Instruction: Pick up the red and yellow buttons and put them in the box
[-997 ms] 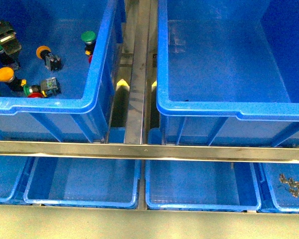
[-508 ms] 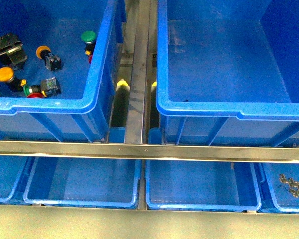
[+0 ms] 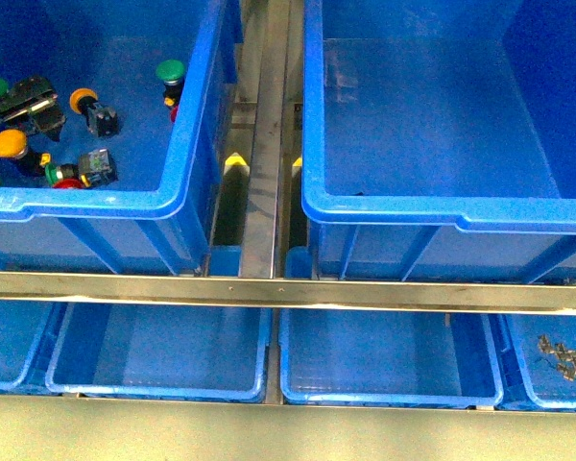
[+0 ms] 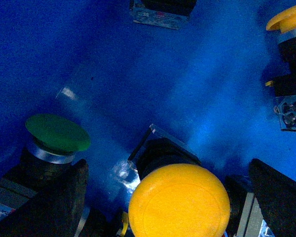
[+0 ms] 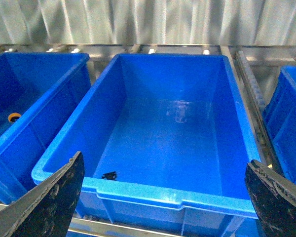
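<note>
Background: grey metal rails carry blue bins, with small trays in front.
Box: the big blue box sits on the right, with one tiny black bit inside.
Left bin: it holds the buttons.
Right hand: spread wide above the box, holding nothing.
Left hand: low in the left bin, spread wide, holding nothing.
Yellow button: between the left hand's fingers, beside a green button.
Red button: near the left bin's front wall.

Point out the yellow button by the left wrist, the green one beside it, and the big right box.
yellow button [image 4: 179,202], left wrist view, cap centre
green button [image 4: 57,132], left wrist view, cap
box [image 5: 138,191], right wrist view, near rim
</note>
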`<state>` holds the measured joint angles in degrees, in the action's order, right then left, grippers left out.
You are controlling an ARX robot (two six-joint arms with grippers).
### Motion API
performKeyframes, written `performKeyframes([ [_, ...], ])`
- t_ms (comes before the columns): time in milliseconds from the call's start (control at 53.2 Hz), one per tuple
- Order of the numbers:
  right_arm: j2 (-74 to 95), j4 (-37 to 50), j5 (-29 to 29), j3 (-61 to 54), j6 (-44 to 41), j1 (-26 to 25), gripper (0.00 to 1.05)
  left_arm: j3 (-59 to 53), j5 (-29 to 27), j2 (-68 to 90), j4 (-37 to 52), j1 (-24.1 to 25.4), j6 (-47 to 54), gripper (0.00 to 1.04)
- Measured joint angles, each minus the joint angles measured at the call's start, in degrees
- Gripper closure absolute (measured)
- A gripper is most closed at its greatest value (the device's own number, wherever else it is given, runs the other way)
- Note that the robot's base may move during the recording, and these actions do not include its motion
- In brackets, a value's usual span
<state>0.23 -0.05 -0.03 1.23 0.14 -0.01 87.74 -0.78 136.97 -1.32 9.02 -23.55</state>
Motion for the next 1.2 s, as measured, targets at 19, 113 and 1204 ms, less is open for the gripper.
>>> performKeyframes([
  [19, 0.0, 0.0, 0.0, 0.0, 0.0, 0.0, 0.07, 0.0, 0.0, 0.0, 0.0, 0.0, 0.0, 0.08],
  [113, 0.0, 0.0, 0.0, 0.0, 0.0, 0.0, 0.07, 0.0, 0.4, 0.0, 0.0, 0.0, 0.1, 0.14],
  [1204, 0.0, 0.0, 0.0, 0.0, 0.0, 0.0, 0.07, -23.6, 30.1, -30.2, 2.0, 0.3, -19.4, 0.71],
])
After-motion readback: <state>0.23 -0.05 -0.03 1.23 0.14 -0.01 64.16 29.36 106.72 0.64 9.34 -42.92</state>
